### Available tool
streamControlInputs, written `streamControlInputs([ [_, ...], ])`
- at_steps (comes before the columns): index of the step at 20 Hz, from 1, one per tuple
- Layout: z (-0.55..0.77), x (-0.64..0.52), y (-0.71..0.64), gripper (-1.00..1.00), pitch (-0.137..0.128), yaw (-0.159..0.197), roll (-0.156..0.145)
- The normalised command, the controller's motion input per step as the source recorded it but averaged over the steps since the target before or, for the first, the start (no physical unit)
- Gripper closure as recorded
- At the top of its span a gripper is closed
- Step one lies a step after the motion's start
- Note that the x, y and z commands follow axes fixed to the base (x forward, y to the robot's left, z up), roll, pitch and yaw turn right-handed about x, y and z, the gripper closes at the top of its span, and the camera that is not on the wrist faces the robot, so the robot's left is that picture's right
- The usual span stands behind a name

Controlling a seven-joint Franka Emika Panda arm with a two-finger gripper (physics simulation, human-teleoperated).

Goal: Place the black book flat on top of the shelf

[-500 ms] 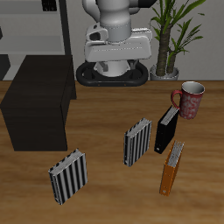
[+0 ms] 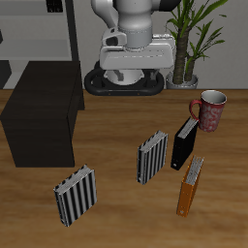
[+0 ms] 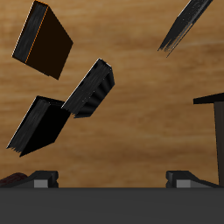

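Risk, wrong pick: the black book (image 2: 183, 143) stands close to the orange-brown book (image 2: 190, 185) and a striped book (image 2: 151, 157); a descent off by a little is judged likely to close on a neighbour, or to knock one over.
Risk, tipping: the black book stands upright on its edge; a finger touching one cover before the other could topple it.
Risk, mug: the mug (image 2: 209, 109) stands just behind the black book; it could be struck in an approach from the back.
Risk, placement: the shelf (image 2: 41, 121) is well apart from the book; a weak hold on a thin cover could slip as it is turned flat.
Book position: on the desk (image 2: 116, 208), between mug and orange-brown book, toward the front from the robot.
Book vs fingers: in the wrist view the black book (image 3: 41, 125) is seen well apart from the fingers (image 3: 45, 178), nothing between them.
Fingers: spread wide, holding nothing.
Other: a second striped book (image 2: 76, 195) stands near the front edge.
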Motion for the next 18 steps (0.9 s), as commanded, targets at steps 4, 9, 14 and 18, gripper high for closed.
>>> streamControlInputs([
  [4,-0.06,0.08,0.21,-1.00,0.006,-0.028,-0.003],
  [9,-0.17,0.00,0.45,-1.00,0.007,-0.034,0.023],
  [14,-0.19,-0.06,0.51,-1.00,-0.020,-0.008,0.048],
  [18,-0.06,0.01,0.36,-1.00,-0.018,-0.006,0.005],
])
